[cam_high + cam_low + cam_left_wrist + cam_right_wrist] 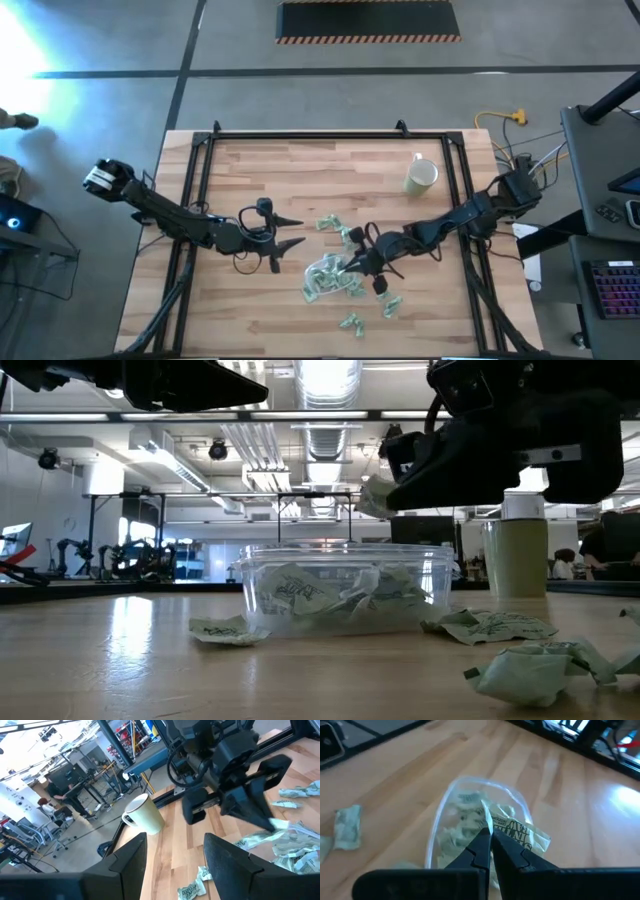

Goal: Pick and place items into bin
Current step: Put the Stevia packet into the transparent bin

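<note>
From above, the slatted wooden table point(300, 165) carries a clear oval bin point(328, 277) toward its front edge, near the middle, with crinkly pale-green items point(330, 222) scattered around it. The right gripper point(352, 266) hangs over the bin's right rim, fingers pressed together on a wrapped piece. The left gripper point(290, 232) waits just left of the bin, fingers spread and empty. A cream mug point(421, 176) stands near the back right corner.

At table height, the translucent, shallow bin point(345, 585) holds a heap of crumpled wrappers, and more items point(497, 626) lie flat on the wood on both sides.

The left wrist view shows its two dark fingers point(131, 857) apart, the glossy mug point(145, 814) beyond.

The right wrist view shows dark tips meeting on a printed, creased wrapper point(517, 832) above the bin's point(440, 817) thin rounded wall.
</note>
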Robot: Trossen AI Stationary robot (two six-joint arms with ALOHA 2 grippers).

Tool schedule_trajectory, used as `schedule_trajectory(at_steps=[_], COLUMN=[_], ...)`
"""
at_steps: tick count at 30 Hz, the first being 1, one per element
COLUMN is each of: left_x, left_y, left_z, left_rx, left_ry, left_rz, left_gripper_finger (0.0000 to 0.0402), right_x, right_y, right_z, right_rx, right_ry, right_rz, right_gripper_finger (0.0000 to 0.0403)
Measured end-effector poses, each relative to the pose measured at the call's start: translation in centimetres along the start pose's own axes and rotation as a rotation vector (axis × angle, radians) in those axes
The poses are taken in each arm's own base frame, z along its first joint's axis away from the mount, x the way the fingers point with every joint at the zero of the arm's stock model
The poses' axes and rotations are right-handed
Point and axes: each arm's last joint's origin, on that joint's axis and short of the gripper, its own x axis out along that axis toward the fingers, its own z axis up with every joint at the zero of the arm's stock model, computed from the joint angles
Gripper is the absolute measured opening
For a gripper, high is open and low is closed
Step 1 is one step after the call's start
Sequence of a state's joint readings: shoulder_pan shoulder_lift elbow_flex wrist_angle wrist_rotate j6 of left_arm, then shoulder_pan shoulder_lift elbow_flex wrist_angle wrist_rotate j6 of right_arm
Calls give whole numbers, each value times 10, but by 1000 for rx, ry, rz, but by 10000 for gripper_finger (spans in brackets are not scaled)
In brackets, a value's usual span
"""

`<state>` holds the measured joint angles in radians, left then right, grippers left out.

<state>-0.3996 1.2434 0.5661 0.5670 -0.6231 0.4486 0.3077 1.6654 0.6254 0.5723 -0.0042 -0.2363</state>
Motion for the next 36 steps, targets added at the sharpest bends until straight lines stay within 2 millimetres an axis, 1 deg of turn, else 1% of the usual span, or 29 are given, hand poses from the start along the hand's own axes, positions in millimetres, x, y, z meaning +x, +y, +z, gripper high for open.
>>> schedule_trajectory(at_steps=[8, 15, 19, 25, 29, 32, 36], left_x=[0, 0, 0, 0, 0, 0, 0], left_y=[0, 0, 0, 0, 0, -1, 0], left_z=[-1, -1, -2, -2, -2, -2, -3], left_rx=[2, 2, 3, 3, 3, 3, -35], left_ry=[2, 3, 4, 4, 4, 4, 12], left_rz=[-1, -1, -1, -1, -1, -1, 0], left_gripper_finger=[180, 180, 180, 180, 180, 180, 180], right_x=[13, 17, 16, 14, 8, 0, -12], right_y=[2, 2, 2, 2, 0, -1, -3], right_z=[3, 5, 6, 6, 11, 17, 24], right_rx=[24, 56, 71, 88, 79, 77, 99], right_ry=[30, 70, 67, 80, 79, 102, 126], right_rz=[115, 127, 125, 127, 127, 127, 81], right_gripper_finger=[8, 12, 36, 95, 127, 140, 142])
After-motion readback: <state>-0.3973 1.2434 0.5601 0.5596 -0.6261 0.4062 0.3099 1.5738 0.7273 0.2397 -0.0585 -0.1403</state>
